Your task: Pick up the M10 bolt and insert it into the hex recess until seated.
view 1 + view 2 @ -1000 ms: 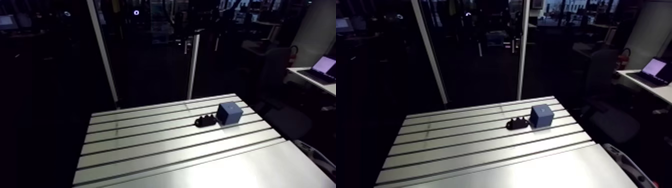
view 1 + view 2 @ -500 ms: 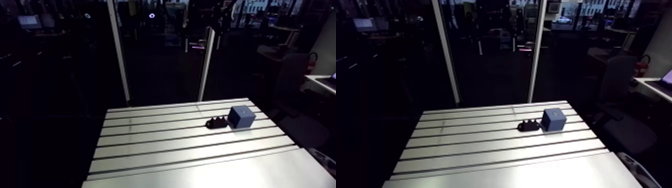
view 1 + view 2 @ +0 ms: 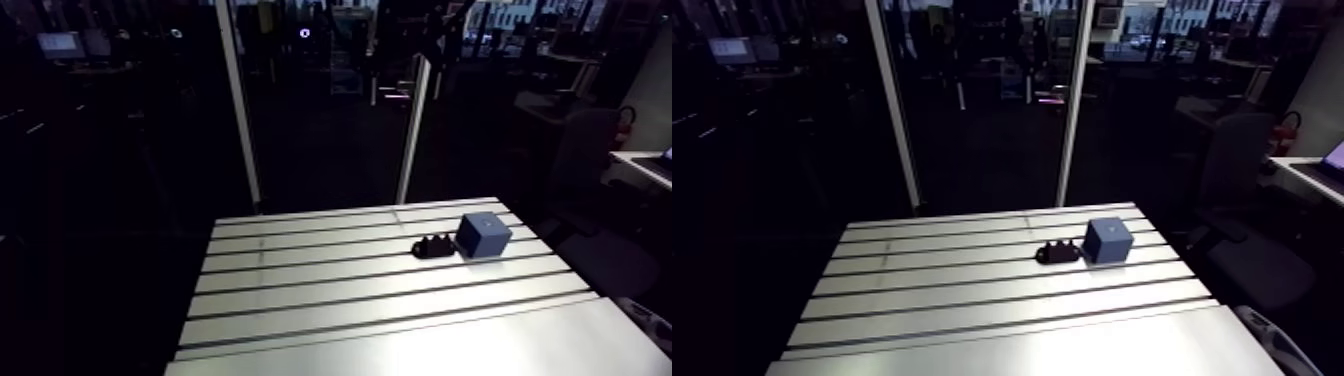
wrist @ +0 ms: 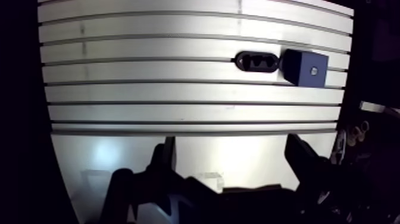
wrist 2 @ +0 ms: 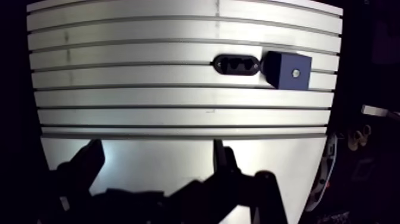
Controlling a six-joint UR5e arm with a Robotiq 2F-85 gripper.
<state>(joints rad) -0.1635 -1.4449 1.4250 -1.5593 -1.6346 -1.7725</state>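
- Wrist view: the gripper (image 4: 231, 146) hangs over the smooth near strip of the table with its two dark fingers (image 4: 165, 158) spread wide and nothing between them.
- Under and ahead of the fingers lies the slotted aluminium table (image 4: 178, 92), its grooves running across the gripper's line of sight.
- Well ahead of the gripper, off toward one finger's side, a small black oval piece (image 4: 256, 61) sits on the slats with three dark bumps on top.
- In the arm view that piece (image 3: 433, 246) shows small bumps; whether these are the M10 bolt cannot be told.
- A blue block (image 4: 305, 67) stands just beside the black piece, on the side nearer the table's edge, with a small pale round mark on its upper face.
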